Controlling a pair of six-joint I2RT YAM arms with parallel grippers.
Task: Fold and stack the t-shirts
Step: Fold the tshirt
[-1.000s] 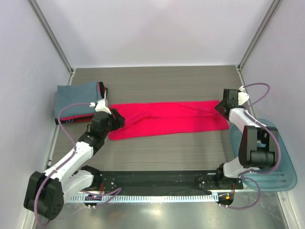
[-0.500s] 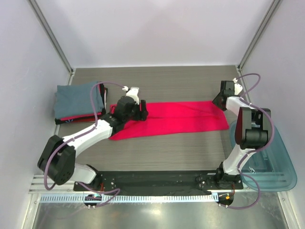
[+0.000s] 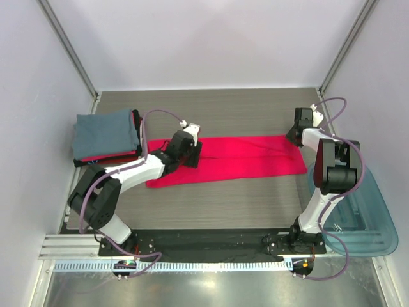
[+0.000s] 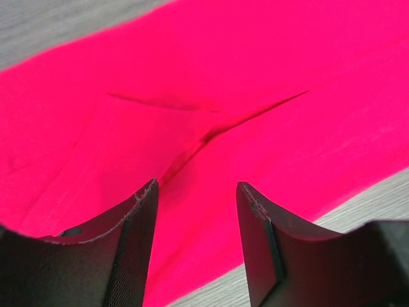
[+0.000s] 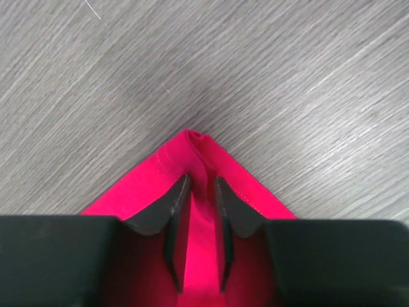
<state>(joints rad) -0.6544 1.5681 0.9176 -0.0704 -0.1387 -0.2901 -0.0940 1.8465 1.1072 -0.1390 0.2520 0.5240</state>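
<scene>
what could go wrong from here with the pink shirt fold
1. The right pincer bites only the very corner tip of the pink t-shirt, so the cloth may slip out when pulled.
2. The left pincer hangs open over a wrinkle well inside the shirt, not at an edge. Closing there could bunch the cloth or catch only one layer, skewing the fold.
</scene>
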